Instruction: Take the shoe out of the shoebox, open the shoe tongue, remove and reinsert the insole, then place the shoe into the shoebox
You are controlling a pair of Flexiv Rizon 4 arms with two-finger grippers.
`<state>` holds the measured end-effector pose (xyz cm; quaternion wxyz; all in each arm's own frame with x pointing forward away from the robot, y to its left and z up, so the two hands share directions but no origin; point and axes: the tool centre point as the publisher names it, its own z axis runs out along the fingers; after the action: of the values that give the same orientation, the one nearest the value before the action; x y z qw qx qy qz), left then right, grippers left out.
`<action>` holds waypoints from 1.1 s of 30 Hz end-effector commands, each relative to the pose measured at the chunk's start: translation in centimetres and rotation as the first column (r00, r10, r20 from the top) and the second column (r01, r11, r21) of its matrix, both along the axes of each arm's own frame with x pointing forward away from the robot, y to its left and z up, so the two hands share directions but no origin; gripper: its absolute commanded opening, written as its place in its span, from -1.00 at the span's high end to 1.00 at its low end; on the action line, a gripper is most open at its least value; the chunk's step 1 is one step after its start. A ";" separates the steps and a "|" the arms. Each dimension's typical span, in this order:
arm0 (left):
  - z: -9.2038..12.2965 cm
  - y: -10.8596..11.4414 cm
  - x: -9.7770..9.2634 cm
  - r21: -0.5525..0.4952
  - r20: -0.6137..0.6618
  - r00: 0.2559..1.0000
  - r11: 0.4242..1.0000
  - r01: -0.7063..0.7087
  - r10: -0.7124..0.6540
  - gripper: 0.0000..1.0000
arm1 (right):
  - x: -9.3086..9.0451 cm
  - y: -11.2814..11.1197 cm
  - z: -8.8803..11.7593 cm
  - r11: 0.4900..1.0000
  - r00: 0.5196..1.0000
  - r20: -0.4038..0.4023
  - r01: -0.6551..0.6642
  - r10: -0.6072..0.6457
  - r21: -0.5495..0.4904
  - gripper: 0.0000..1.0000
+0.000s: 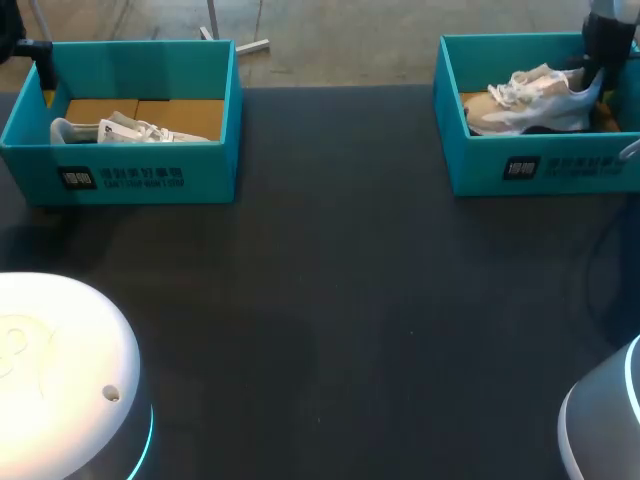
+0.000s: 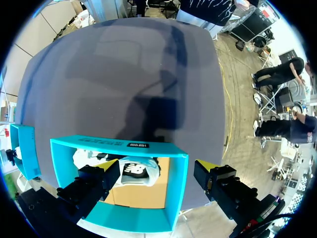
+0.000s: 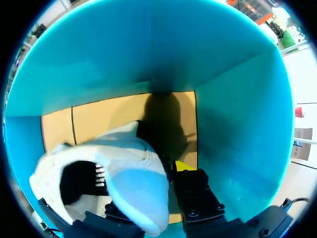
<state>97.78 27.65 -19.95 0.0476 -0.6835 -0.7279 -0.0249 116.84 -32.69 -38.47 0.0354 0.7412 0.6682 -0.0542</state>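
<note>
A beige and white shoe (image 1: 530,100) lies in the teal shoebox (image 1: 545,170) at the back right. My right gripper (image 1: 595,80) is down in that box at the shoe's heel. In the right wrist view its fingers (image 3: 190,188) close on the heel of the shoe (image 3: 124,163), one outside and one mostly hidden behind the collar, so the right gripper (image 3: 148,193) is shut on it. My left gripper (image 2: 158,183) hangs wide open over the near wall of the left shoebox (image 2: 119,145), above a white shoe (image 2: 136,171) and touching nothing.
The second teal shoebox (image 1: 150,175) with the white shoe (image 1: 125,130) stands at the back left. Dark table (image 1: 340,300) stretches between and in front of the boxes. The blue walls (image 3: 148,49) of the right box surround my right gripper closely.
</note>
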 end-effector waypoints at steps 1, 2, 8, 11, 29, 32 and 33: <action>0.0 0.0 -0.1 0.003 0.003 1.000 1.000 0.000 0.000 -1.00 | 0.4 0.0 1.1 1.000 1.000 0.004 0.018 -0.018 -0.024 1.00; 0.0 0.0 -0.1 0.003 0.003 1.000 1.000 0.000 0.000 -1.00 | 0.4 0.0 1.4 0.999 1.000 0.012 0.026 -0.026 -0.034 1.00; 0.0 0.0 -0.1 0.003 0.003 1.000 1.000 0.000 0.000 -1.00 | 0.7 -0.9 4.4 0.988 0.990 0.090 0.119 -0.110 -0.101 1.00; 0.0 0.0 -0.1 0.003 0.003 1.000 1.000 0.000 0.000 -1.00 | 0.8 -1.4 6.0 0.980 0.981 0.127 0.161 -0.146 -0.118 1.00; 0.0 0.0 -0.1 0.003 0.003 1.000 1.000 0.000 0.000 -1.00 | 0.2 -1.7 9.4 0.969 0.971 0.138 0.212 -0.194 -0.125 1.00; 0.0 0.0 -0.1 0.003 0.003 1.000 1.000 0.000 0.000 -1.00 | 0.2 -1.7 9.4 0.969 0.971 0.138 0.212 -0.194 -0.125 1.00; 0.0 0.0 -0.1 0.003 0.003 1.000 1.000 0.000 0.000 -1.00 | 0.2 -1.7 9.4 0.969 0.971 0.138 0.212 -0.194 -0.125 1.00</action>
<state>97.78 27.64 -19.95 0.0476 -0.6836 -0.7278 -0.0250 117.46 -34.51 -29.21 0.1196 0.8036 0.5798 -0.0611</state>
